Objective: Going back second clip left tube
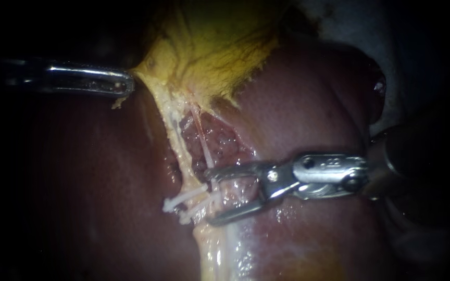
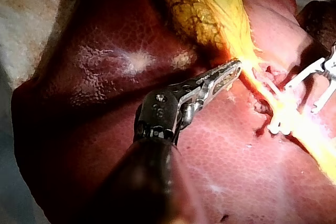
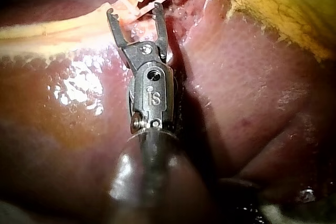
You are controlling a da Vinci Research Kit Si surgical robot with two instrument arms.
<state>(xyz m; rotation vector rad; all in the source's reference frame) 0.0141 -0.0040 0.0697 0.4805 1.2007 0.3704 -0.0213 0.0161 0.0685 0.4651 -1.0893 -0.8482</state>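
Endoscope view: your left instrument point(image 1: 123, 83) came in from the left with its jaws lying together on the pale edge of the gallbladder point(image 1: 209, 47). The yellow tissue was drawn out to a point at the jaw tips, and a small shred hung just below them. The left wrist view showed the same: jaws closed, tips buried in the yellow edge where it met the liver point(image 1: 298, 104). Your right instrument point(image 1: 212, 198) came in from the right, low across the liver surface. Its jaws stood wide apart in a fork, with a clear gap between them and nothing gripped. The left tube point(image 1: 175, 140) ran as a whitish band from the gallbladder's pulled edge down toward the right instrument's tips. A thin pink strand point(image 1: 202, 138) ran beside it on the right. Two white clips point(image 1: 183, 200) sat across the lower part of the left tube, close together, one just below the other. Their near ends lay just ahead of the open jaw tips. You could not tell from this view whether either jaw touched them. In the right wrist view the clips lay just beyond the fork, apart from both jaw tips, and the fork itself was empty.
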